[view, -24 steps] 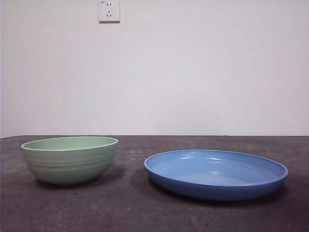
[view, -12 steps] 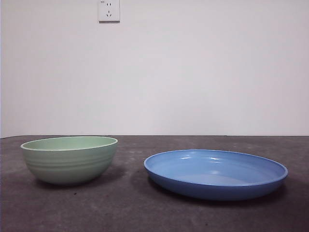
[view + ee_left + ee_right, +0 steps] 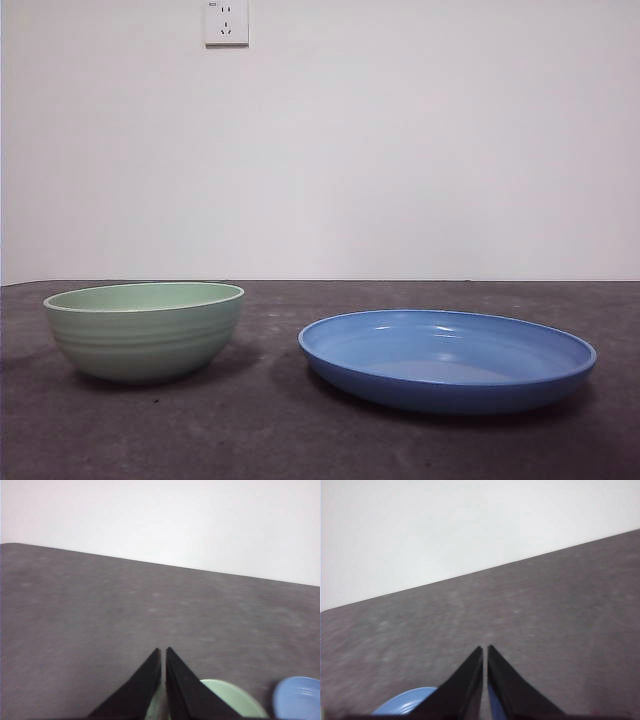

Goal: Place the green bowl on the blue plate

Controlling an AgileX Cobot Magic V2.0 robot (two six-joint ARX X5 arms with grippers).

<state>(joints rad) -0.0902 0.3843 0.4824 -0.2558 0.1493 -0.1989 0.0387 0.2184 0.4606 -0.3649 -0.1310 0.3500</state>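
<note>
Nothing's touched yet: green bowl sits on the table beside the blue plate, apart. Left gripper and right gripper both pressed together. I'd open left wide, grab the rim.

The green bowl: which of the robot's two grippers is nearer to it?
Left. The left gripper hangs short of the green bowl; the right gripper is short of the blue plate.
</note>
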